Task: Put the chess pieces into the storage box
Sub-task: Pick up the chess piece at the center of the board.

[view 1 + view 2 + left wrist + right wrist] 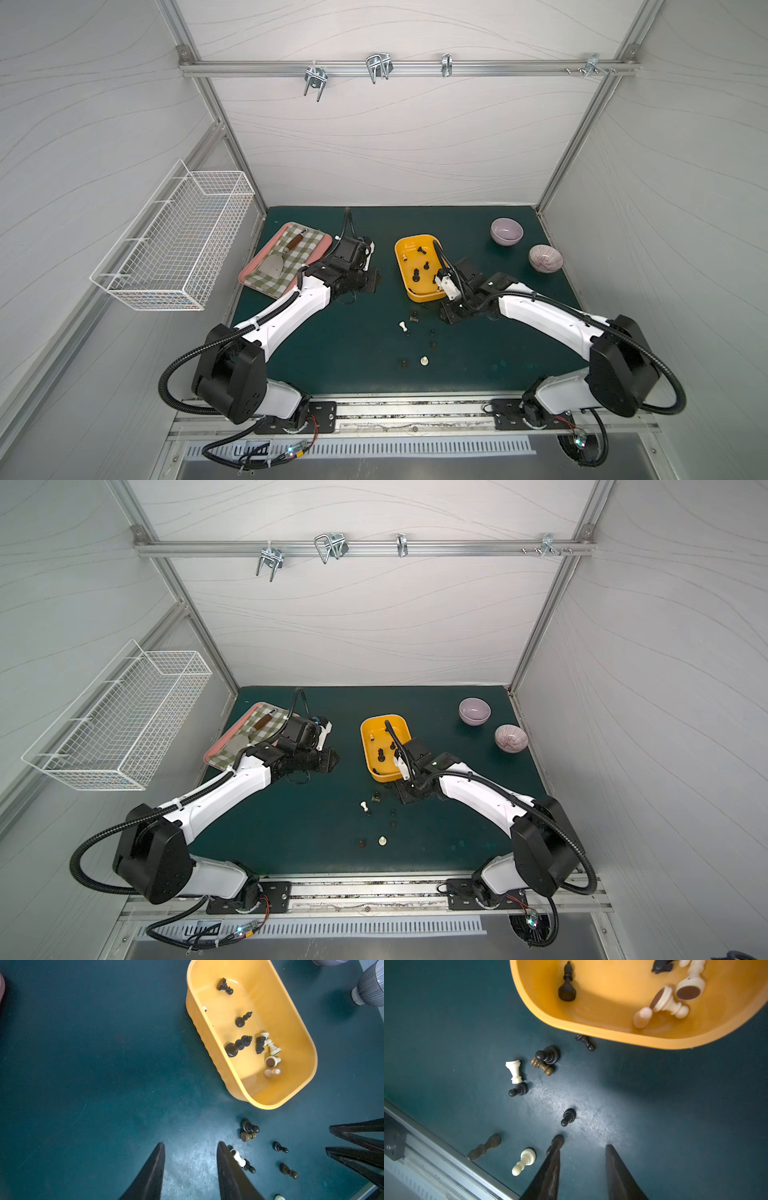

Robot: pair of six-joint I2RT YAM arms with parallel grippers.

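Open green bench (316,365) lies between the two arms, toward the near edge. The yellow storage box (400,266) sits mid-bench, nearer the far edge, and holds black and cream chess pieces (239,1046). The left claw (191,1144) and the right claw (583,1148) hover with fingers parted, gripping nothing. Several loose pieces (515,1071) lie between the box and the near edge. The right wrist view shows one dark piece (585,1042) just beside the box's wall, hidden from the left wrist view.

High overhead pair over whole table (457,353); close downward wrist views, both with storage box (291,1022).
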